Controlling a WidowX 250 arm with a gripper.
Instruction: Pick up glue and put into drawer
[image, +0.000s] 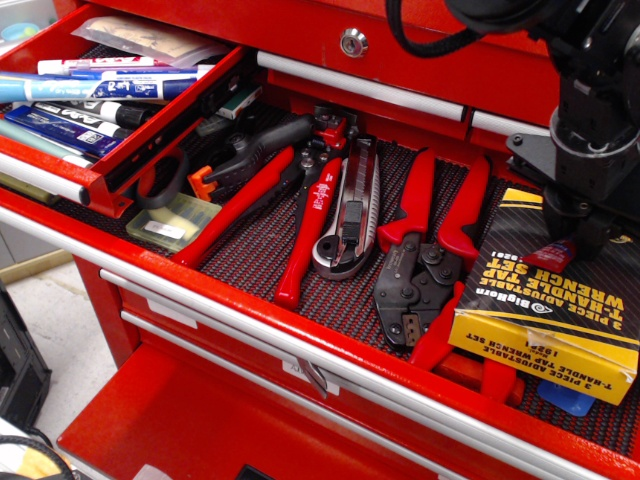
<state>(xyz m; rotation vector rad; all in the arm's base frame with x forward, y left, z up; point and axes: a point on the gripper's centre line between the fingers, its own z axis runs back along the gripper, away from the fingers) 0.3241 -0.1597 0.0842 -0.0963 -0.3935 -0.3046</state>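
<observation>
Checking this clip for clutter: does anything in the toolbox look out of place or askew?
The glue lies on the yellow wrench box in the wide drawer, under the gripper, not in the small drawer. The box sits askew over a pliers handle.

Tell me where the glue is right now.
The glue lies at the right of the view on the black-and-yellow wrench set box, directly under the tool, right of the red crimping pliers.

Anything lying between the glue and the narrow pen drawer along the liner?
Yes: between glue and narrow drawer, this view shows red crimping pliers, a utility knife and more red-handled pliers.
</observation>
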